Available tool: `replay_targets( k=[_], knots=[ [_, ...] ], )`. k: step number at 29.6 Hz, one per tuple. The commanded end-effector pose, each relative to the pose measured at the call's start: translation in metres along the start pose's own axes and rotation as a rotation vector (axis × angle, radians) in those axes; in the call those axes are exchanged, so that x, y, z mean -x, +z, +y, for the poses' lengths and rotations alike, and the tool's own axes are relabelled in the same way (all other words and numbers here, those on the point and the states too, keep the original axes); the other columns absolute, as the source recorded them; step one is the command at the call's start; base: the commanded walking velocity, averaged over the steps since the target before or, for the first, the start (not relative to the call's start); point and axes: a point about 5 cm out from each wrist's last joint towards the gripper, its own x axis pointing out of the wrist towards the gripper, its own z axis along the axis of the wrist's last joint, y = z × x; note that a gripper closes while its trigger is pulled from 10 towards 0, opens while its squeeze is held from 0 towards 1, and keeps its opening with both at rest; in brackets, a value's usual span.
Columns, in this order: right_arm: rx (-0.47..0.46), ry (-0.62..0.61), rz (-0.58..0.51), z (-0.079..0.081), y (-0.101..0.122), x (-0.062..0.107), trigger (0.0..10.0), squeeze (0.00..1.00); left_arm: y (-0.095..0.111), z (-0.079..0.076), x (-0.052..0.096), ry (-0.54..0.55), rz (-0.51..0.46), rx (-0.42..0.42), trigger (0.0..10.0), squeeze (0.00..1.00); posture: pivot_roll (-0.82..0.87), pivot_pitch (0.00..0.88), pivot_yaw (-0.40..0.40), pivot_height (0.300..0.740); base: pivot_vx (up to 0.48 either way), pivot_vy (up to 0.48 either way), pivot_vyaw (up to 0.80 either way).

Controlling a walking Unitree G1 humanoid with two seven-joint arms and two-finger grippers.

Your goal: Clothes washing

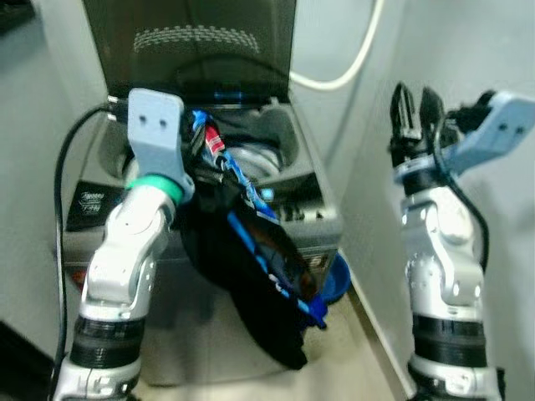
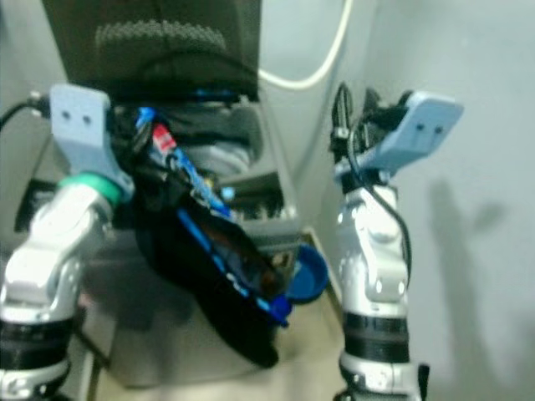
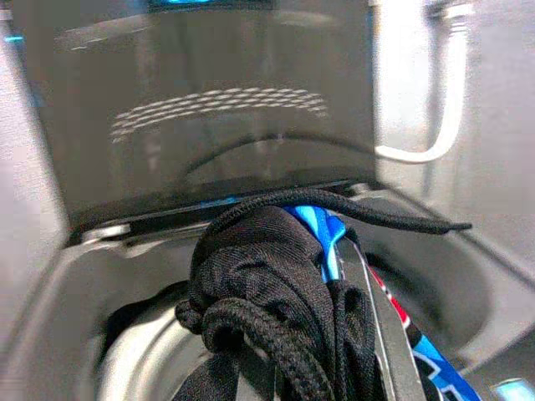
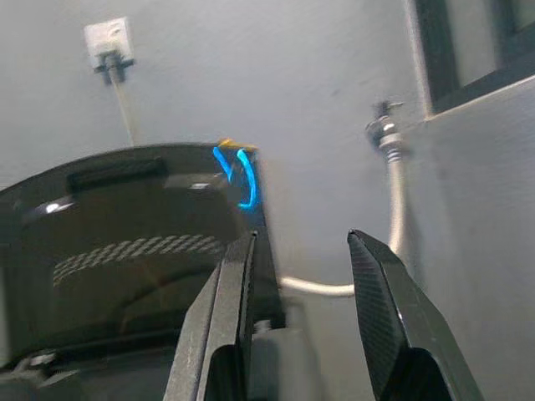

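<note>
The black garment with blue and red trim [image 1: 251, 267] hung bunched from the left end effector [image 1: 196, 146], which was clamped on its upper folds. Most of the cloth draped down over the front edge of the washing machine [image 1: 318, 209] rather than inside it. The grip sat just above the open drum [image 3: 150, 368], at the front rim, presumably so the bundle could be carried over the opening and dropped in. The dark lid [image 1: 192, 42] stood raised behind, leaving the opening free. A loose drawstring [image 3: 384, 219] trailed off the bundle; judged a possible snag on the rim.

The right end effector [image 4: 301, 309] was raised beside the machine near the wall [image 4: 251, 75], fingers apart and holding nothing, likely kept clear of the load path. A white hose [image 1: 351, 58] ran along the wall behind.
</note>
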Motion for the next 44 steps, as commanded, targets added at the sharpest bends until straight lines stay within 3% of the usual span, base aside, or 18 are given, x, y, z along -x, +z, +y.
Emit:
replay_targets(
  k=[1,10,20,27,39,41,42,43,44],
  knots=[
    [0.008,-0.003,-0.004,-0.001,0.001,0.001,10.0,0.0,0.004,0.001,-0.001,0.01,-0.015,-0.002,10.0,0.0,-0.04,0.022,0.035,0.74,0.0,0.0,0.0],
    [0.024,0.02,0.01,0.002,-0.003,0.002,10.0,0.0,0.005,-0.001,-0.006,0.018,-0.043,-0.038,10.0,0.0,-0.04,0.025,0.037,0.74,0.284,0.0,0.0],
    [0.03,0.011,0.017,0.001,-0.005,0.004,10.0,0.0,0.005,-0.002,-0.006,0.016,-0.042,-0.037,10.0,0.0,-0.04,0.025,0.037,0.74,0.459,0.0,-0.76],
    [0.039,0.016,0.014,0.001,-0.006,0.004,10.0,0.0,0.005,-0.002,-0.007,0.021,-0.047,-0.044,10.0,0.0,-0.04,0.026,0.036,0.74,0.453,0.0,0.0],
    [0.044,0.016,0.024,0.0,-0.009,0.004,10.0,0.0,0.007,-0.004,-0.007,0.023,-0.062,-0.052,10.0,0.0,-0.04,0.025,0.035,0.74,0.0,0.0,0.0],
    [0.04,0.02,0.021,0.001,-0.008,0.004,10.0,0.0,0.025,0.003,-0.008,0.07,-0.193,-0.137,10.0,0.0,-0.04,0.025,0.035,0.74,0.0,0.0,0.0],
    [0.026,0.045,0.01,0.004,-0.007,0.003,10.0,0.0,0.044,0.018,-0.012,0.177,-0.326,-0.33,10.0,0.0,-0.04,0.022,0.033,0.74,0.0,0.0,0.0],
    [0.026,0.045,0.01,0.004,-0.007,0.003,10.0,0.0,0.044,0.018,-0.012,0.177,-0.326,-0.33,10.0,0.0,-0.04,0.022,0.033,0.74,0.0,0.0,0.0],
    [0.019,0.059,0.005,0.005,-0.006,0.003,10.0,0.0,0.05,0.023,-0.014,0.215,-0.365,-0.415,10.0,0.0,-0.04,0.022,0.033,0.74,0.0,0.0,0.0]
  ],
)
